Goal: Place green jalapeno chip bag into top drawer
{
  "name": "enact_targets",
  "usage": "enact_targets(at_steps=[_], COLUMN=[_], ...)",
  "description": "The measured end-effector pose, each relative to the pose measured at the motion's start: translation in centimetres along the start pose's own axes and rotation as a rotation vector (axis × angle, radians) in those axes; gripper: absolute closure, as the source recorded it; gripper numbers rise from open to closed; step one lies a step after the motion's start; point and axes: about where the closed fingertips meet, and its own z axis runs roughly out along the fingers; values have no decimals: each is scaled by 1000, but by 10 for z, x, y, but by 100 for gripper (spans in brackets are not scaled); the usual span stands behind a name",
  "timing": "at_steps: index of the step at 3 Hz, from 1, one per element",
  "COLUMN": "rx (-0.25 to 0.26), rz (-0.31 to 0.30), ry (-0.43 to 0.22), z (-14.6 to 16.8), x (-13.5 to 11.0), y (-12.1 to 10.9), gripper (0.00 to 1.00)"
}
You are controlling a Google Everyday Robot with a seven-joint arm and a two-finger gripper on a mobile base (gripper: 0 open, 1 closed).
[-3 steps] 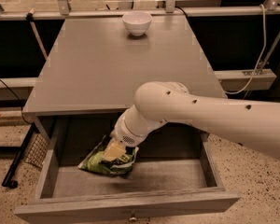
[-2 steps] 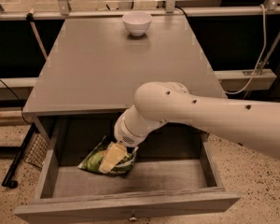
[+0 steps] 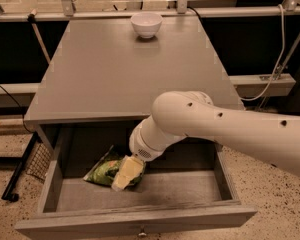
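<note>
Barely anything has shifted since a second ago: the arm (image 3: 215, 124) has the same reach down into the open top drawer (image 3: 190, 219), and the pincer (image 3: 127, 172) looks maybe a shade lower and further toward the drawer's front. It sits right on the green jalapeno chip bag (image 3: 102, 171), covering the bag's right end. The bag is inside the drawer, on the floor in the left rear part, close to the left wall and just below the front edge of the surface (image 3: 130, 79). So placement looks pretty much done to me. The pincer is open and has already let go of the bag, but it still overlaps the bag from this angle, and that's my main worry. Even though it has let go, crinkly foil like that could snag and get dragged toward the front wall or flipped up on edge. Second thing: the wrist is tucked close under the front edge of the surface, so a straight-up exit could clip that edge; I'd guess it needs to back out toward the drawer's front first. The white bowl (image 3: 146, 24), at the middle of the far edge, is well apart from all this, no risk there.
</note>
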Motion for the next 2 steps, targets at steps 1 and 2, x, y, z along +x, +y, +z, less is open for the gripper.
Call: enact_targets(at_steps=[1, 2], rx=[56, 134], rz=[64, 154], ry=[-3, -8], z=[-24, -57], x=[21, 54], y=[7, 14], gripper=[0, 0])
